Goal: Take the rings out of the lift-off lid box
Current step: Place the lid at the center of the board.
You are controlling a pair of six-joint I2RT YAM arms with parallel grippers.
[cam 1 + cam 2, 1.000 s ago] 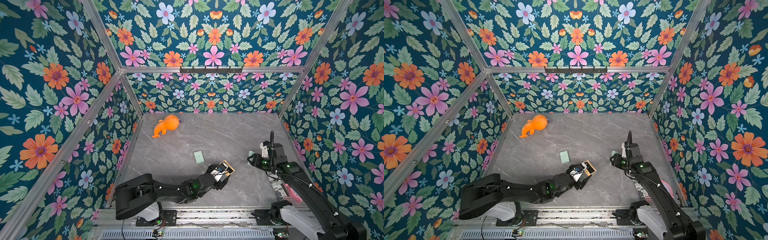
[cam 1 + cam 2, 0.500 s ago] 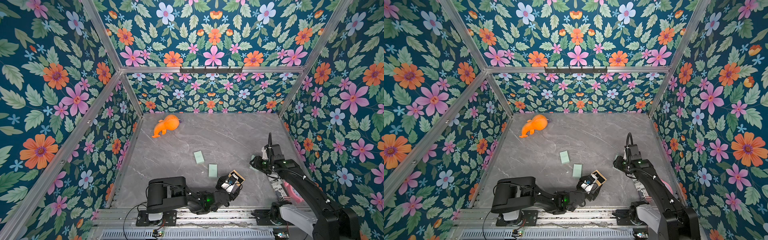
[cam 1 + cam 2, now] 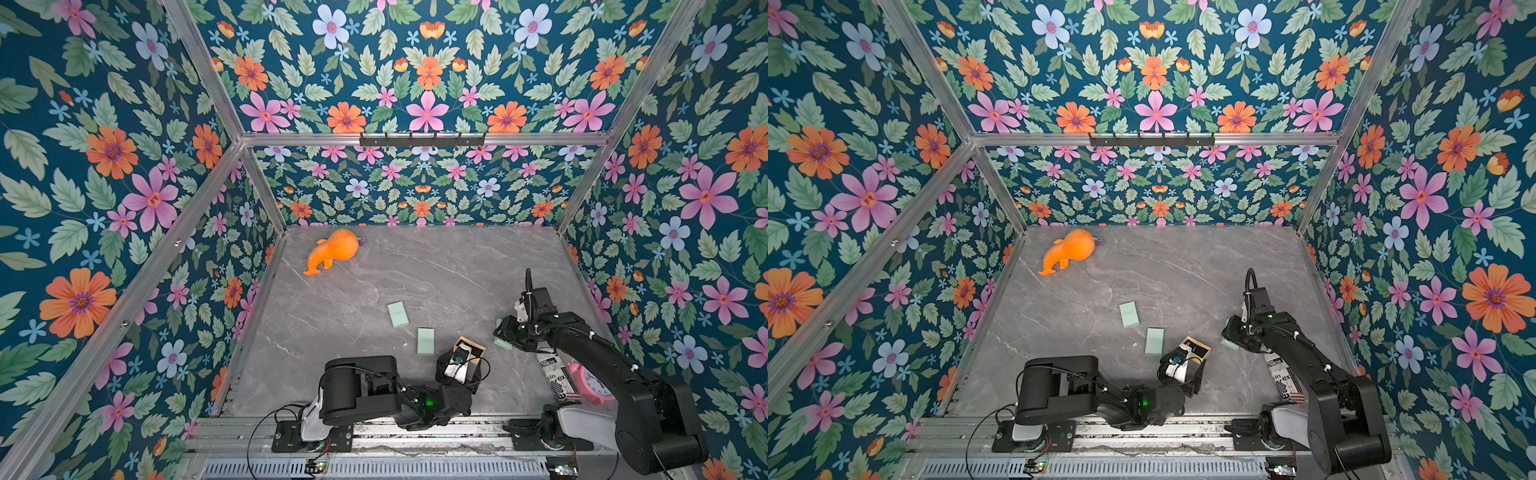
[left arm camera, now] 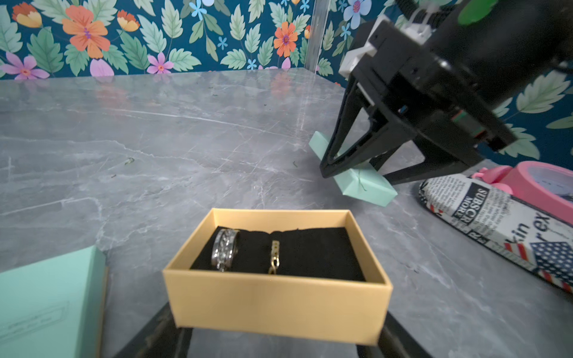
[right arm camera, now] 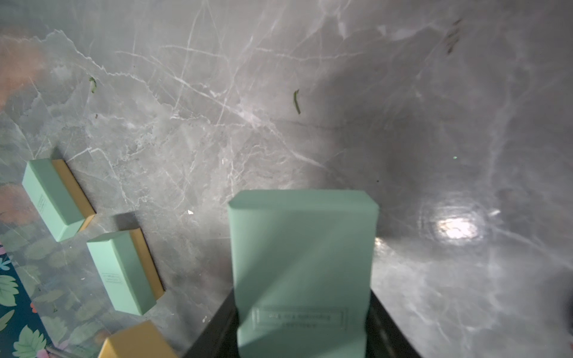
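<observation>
1. Nearest the rail: the left gripper [image 3: 462,358] is clamped on the sides of the open tan box [image 4: 276,297]. Its lid is off and it appears lifted clear of the table [image 3: 415,270].
2. Contents: a silvery ring [image 4: 224,249] and a thin gold ring [image 4: 274,257] stand upright in slots of the black foam [image 4: 310,251], both inside the box. Only the left wrist view shows them. In both top views the box is a small tan frame and no ring can be made out.
3. Risk: both arms are occupied, so no jaws are free to pick. Tipping the box might leave the rings wedged in the foam, or send them rolling over the smooth marble.
4. Risk: a shut mint box [image 3: 425,340] lies just beside the held one. A swing of the left arm could knock it.
5. A little further: the right gripper [image 4: 356,175] grasps the mint lid [image 5: 302,254] across its width, tilted.
   - The left wrist view shows its low end near the table; touching or not, I cannot tell.
   - Dropped from that tilt, it could flip or slide against the newspaper-print pouch [image 3: 555,376].
6. The right wrist view shows tan bases under the closed boxes, including the second mint box [image 3: 397,314].
7. Far corner: an orange plush toy [image 3: 332,251], well apart and no concern.
</observation>
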